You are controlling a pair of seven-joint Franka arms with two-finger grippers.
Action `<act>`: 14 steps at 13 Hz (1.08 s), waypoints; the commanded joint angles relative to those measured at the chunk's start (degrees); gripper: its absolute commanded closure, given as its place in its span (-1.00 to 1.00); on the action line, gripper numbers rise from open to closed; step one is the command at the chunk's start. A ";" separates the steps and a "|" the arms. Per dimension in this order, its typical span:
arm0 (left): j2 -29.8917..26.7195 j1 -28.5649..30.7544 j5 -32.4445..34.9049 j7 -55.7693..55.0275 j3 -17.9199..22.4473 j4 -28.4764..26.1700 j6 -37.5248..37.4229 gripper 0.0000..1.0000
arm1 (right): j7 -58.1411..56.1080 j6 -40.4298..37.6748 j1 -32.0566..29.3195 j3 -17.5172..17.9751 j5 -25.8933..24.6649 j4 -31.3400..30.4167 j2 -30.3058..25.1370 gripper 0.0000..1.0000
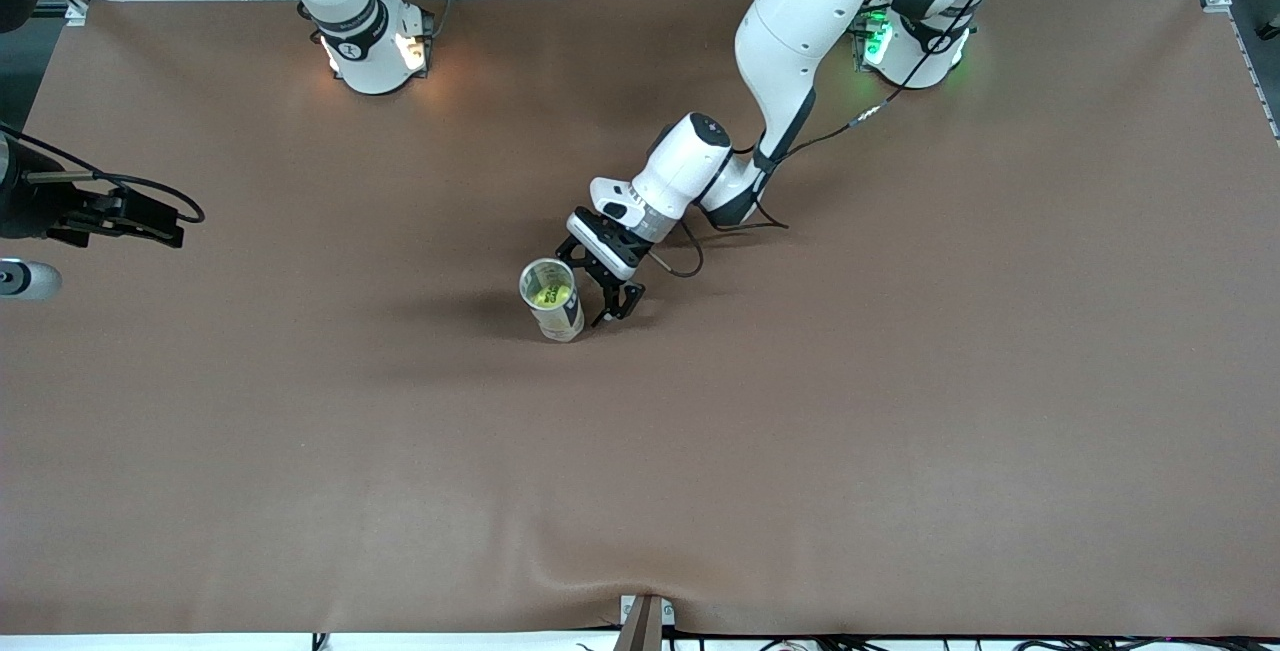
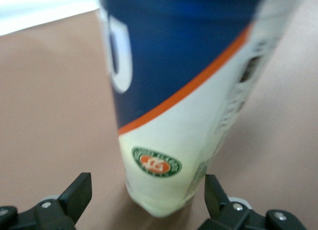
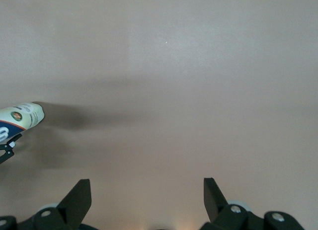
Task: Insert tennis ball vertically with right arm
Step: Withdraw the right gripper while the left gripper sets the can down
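looks like the drop is done: the tennis ball sits inside the upright can mid-table. left gripper is around the can's base, fingers apart, not squeezing. right gripper waits over its end of the table, also spread wide. next i'd guess the left just backs away without tipping it.

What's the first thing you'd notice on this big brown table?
A tennis ball can stands upright mid-table with a yellow tennis ball inside. The left gripper sits right beside it, fingers open on either side, not squeezing. The right gripper waits open, over the right arm's end of the table.
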 commanded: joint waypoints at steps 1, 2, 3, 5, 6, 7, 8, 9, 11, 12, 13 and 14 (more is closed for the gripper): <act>-2.59 0.00 -1.61 -0.25 0.10 -3.13 -0.53 -1.00 | 0.40 -0.63 0.60 0.57 -0.26 0.55 0.19 -1.00; -2.59 -0.08 -1.79 -0.26 0.10 -3.22 -0.53 -1.00 | 0.40 -0.38 0.95 0.39 -0.52 0.55 0.19 -1.00; -2.76 -0.08 -2.48 -0.26 -0.16 -3.57 -0.53 -1.00 | 0.40 -0.46 2.34 -0.48 -0.78 0.55 0.01 -1.00; -4.08 0.00 -3.19 -0.17 -0.17 -6.10 -0.62 -1.00 | -0.21 -0.02 9.60 -9.13 -0.26 0.55 -2.43 -1.00; -5.30 0.00 -3.28 -0.17 -0.17 -7.86 -0.62 -1.00 | -0.39 0.67 14.87 -15.98 1.75 0.46 -4.10 -1.00; -6.27 0.53 -3.28 -0.17 -0.17 -9.53 -0.80 -1.00 | -0.39 0.85 19.36 -22.31 4.64 0.37 -4.73 -1.00; -7.85 1.31 -3.37 -0.17 -0.17 -10.94 -2.89 -1.00 | -0.39 0.86 23.32 -27.59 6.23 0.37 -4.82 -1.00; -10.39 1.58 -3.46 -0.25 -0.08 -11.65 -7.95 -1.00 | -0.48 0.77 26.67 -31.30 6.42 0.46 -4.82 -1.00; -15.31 3.07 -4.68 -0.43 0.62 -11.39 -20.60 -1.00 | -0.39 0.86 30.56 -35.28 6.95 0.55 -4.65 -1.00; -17.42 4.99 -4.69 -0.43 0.71 -10.78 -27.36 -1.00 | -0.39 0.86 30.66 -35.38 7.21 0.55 -4.82 -1.00; -19.18 6.67 -4.51 -0.43 1.23 -10.25 -33.34 -1.00 | -0.48 1.38 30.66 -35.82 7.56 0.11 -5.52 -1.00; -20.51 7.55 -3.73 -0.43 2.46 -8.51 -40.10 -1.00 | -0.48 3.56 30.74 -36.26 9.22 -1.20 -7.36 -1.00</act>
